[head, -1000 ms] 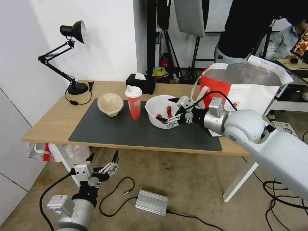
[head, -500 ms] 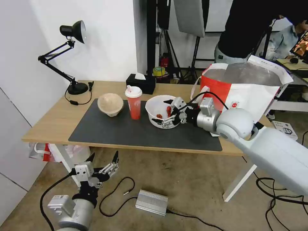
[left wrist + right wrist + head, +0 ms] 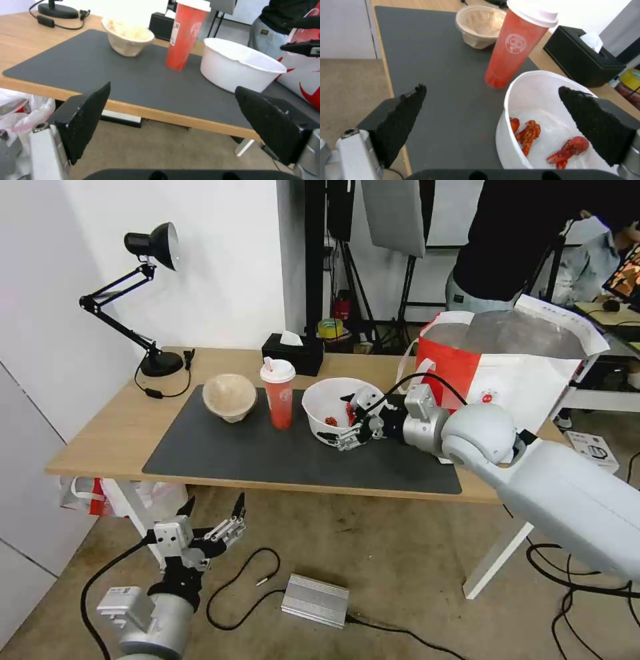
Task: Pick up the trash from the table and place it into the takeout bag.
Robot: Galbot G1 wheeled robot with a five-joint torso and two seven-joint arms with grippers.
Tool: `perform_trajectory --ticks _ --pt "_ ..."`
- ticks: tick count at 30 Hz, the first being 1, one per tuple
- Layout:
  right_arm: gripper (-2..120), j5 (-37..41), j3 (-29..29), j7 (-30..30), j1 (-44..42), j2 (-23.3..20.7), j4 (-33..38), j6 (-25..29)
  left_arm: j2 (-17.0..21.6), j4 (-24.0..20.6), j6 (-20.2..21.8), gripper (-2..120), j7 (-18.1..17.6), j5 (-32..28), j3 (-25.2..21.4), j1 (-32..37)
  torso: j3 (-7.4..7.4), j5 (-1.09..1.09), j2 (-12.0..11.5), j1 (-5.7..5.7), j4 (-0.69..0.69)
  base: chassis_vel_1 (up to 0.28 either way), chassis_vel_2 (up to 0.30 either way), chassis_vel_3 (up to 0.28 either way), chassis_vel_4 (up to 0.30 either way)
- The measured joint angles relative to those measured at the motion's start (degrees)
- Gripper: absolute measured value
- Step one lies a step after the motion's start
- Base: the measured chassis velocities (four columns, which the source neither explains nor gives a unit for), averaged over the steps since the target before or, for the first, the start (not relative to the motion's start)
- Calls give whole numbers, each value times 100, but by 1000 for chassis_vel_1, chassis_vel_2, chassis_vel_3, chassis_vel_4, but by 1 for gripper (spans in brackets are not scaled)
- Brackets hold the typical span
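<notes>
On the dark mat (image 3: 267, 453) of the table (image 3: 113, 427) stands the trash: a beige pulp bowl (image 3: 229, 397), a red cup with a white lid (image 3: 279, 397) and a white bowl (image 3: 327, 400) with red crayfish scraps. My right gripper (image 3: 333, 415) is open and straddles the white bowl's (image 3: 536, 107) near rim, one finger (image 3: 596, 127) over the inside, the other (image 3: 400, 125) over the mat. The takeout bag (image 3: 507, 360) stands open at the table's right end. Below the table's front edge hangs my left gripper (image 3: 213, 513), open and holding nothing.
A black desk lamp (image 3: 153, 307) and a black tissue box (image 3: 293, 353) stand along the table's back. Under the left end hangs a red-and-white plastic bag (image 3: 127, 493). A silver box (image 3: 315, 600) and cables lie on the floor. A person stands behind the takeout bag.
My right gripper has moved lower at the white bowl's near rim, still open. The left arm has not moved.
</notes>
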Motion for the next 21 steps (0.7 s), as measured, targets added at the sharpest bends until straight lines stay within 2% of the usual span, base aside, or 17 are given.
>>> perform_trajectory --ticks 10,21 --pt "100 27 -134 11 314 88 -151 -329 -19 13 0 100 21 42 11 -12 0 0 0 0 0 0 0 0 0" --pt "100 649 -217 -6 689 410 -602 -845 -41 30 -13 100 17 52 11 -25 0 -1 0 0 0 0 0 0 0"
